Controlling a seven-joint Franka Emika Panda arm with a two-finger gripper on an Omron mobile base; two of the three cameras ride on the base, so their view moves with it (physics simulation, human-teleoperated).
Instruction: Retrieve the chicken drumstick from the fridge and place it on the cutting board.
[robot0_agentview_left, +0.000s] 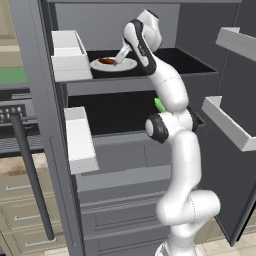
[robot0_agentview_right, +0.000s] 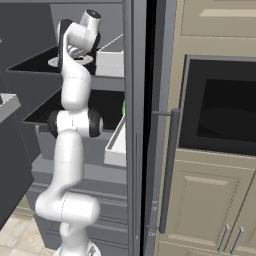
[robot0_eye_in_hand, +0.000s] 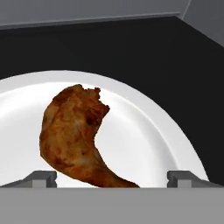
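Fridge (robot0_agentview_left: 42, 100) stands open, door bins swung wide to both sides, arm reaching into the upper black shelf (robot0_agentview_left: 192, 62) with free room right of the white plate (robot0_agentview_left: 127, 65). Chicken drumstick (robot0_eye_in_hand: 76, 138) lies on that plate, nothing else on it. In the hand view its long axis runs diagonally, thick end upper left, thin end lower right; claw (robot0_eye_in_hand: 113, 178) wide open, tips either side of the thin end, gripping nothing.

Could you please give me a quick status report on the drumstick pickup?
Claw open, fingertips straddling the narrow end of the chicken drumstick. Drumstick lies on white plate, upper shelf of the fridge. Nothing in the way.
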